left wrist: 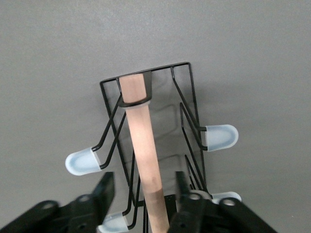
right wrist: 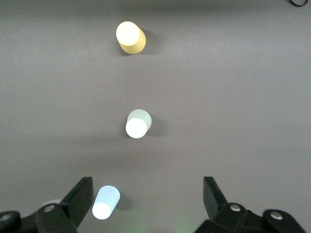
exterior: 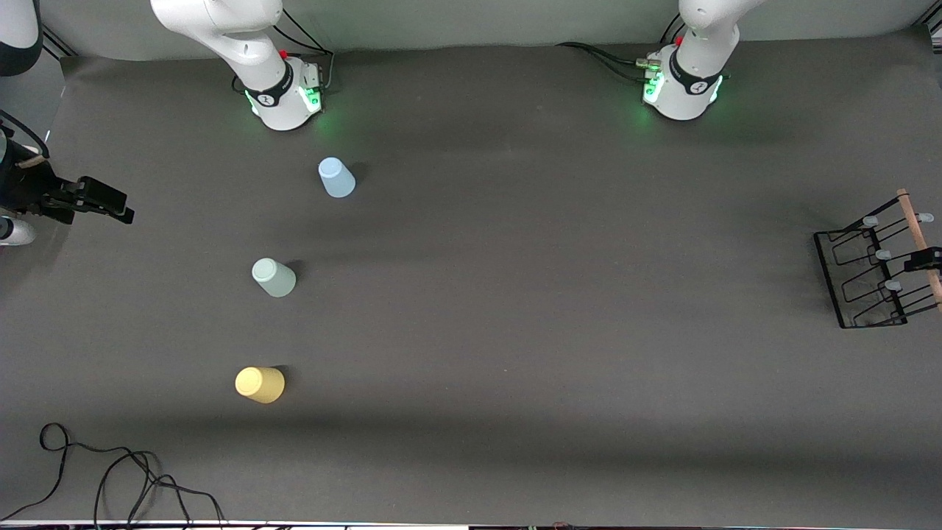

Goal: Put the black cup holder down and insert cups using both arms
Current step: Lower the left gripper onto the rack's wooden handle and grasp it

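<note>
- The left gripper (left wrist: 146, 194) straddles the wooden handle (left wrist: 142, 145) of the holder (exterior: 865, 272), fingers (left wrist: 104, 187) either side of the rod with gaps showing; whether they have clamped it I cannot tell.
- The holder stands at the left arm's end of the table.
- The right gripper (right wrist: 148, 191) waits with fingers wide apart and nothing between them, up over the right arm's end.
- Three cups stand upside down toward that end, well apart: blue cup (exterior: 336, 177) nearest the bases, green cup (exterior: 274, 277) next, yellow cup (exterior: 260, 384) nearest the camera.
- Step in hand, as I judge it: grasping the holder.
- Next move calls for a firm pinch on the rod, then a level lift and carry toward the middle of the table.
</note>
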